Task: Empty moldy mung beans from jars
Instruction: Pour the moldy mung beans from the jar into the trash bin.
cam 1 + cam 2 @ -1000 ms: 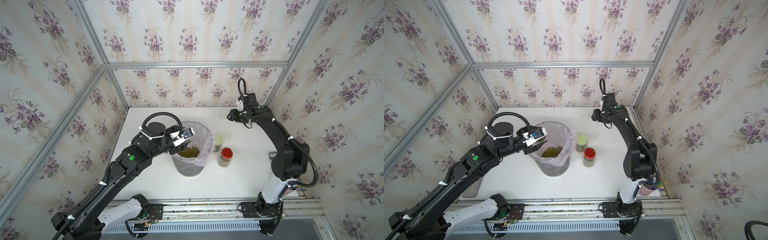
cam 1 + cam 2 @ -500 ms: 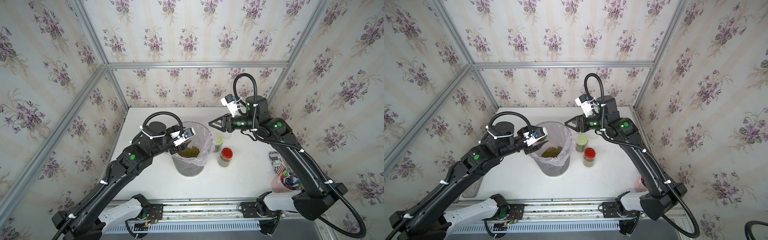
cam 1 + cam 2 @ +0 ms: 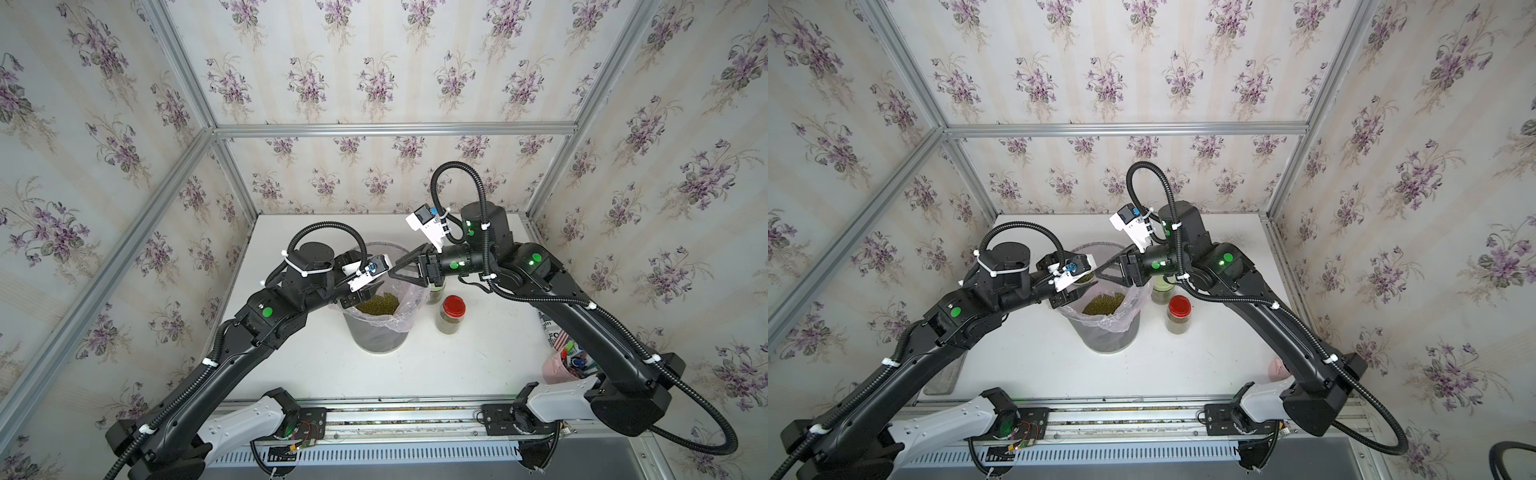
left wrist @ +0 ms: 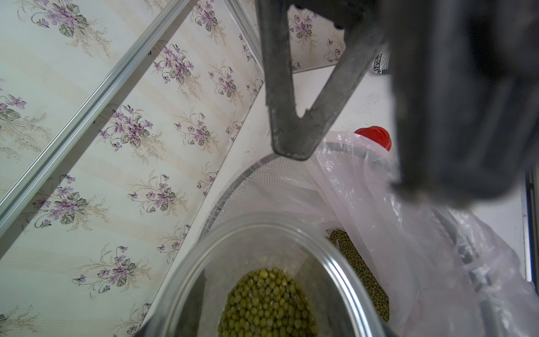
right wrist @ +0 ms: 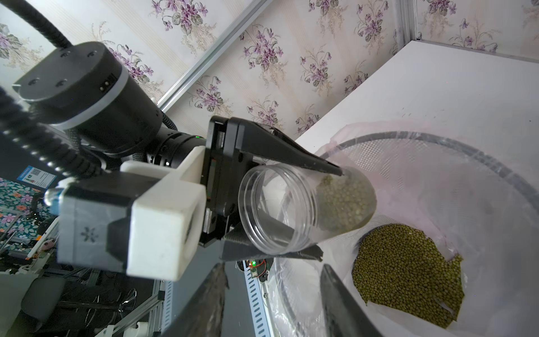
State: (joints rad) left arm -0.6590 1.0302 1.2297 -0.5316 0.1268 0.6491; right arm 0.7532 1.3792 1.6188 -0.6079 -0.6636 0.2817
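Note:
My left gripper [image 5: 329, 214] is shut on a clear lidless jar [image 5: 306, 207], held tilted over the rim of the grey bin [image 3: 376, 336]. Mung beans [image 4: 268, 300] lie at the jar's closed end. More beans [image 3: 378, 302] are piled in the bin's pinkish liner. My right gripper [image 3: 395, 268] hovers over the bin's far rim, pointing at the held jar, open with nothing between its fingers [image 5: 335, 297]. A red-lidded jar [image 3: 453, 313] of beans stands right of the bin. A pale-green-lidded jar [image 3: 1163, 293] stands behind it, mostly hidden under my right wrist.
A printed can [image 3: 552, 328] and a pink cup of pens [image 3: 565, 365] stand at the table's right edge, under my right arm. A flat grey tray [image 3: 942, 374] lies at the front left, beneath my left arm. Papered walls close in three sides.
My right arm has swung from the back of the table to the bin, and its jaws have narrowed. The left arm and its jar have stayed still.

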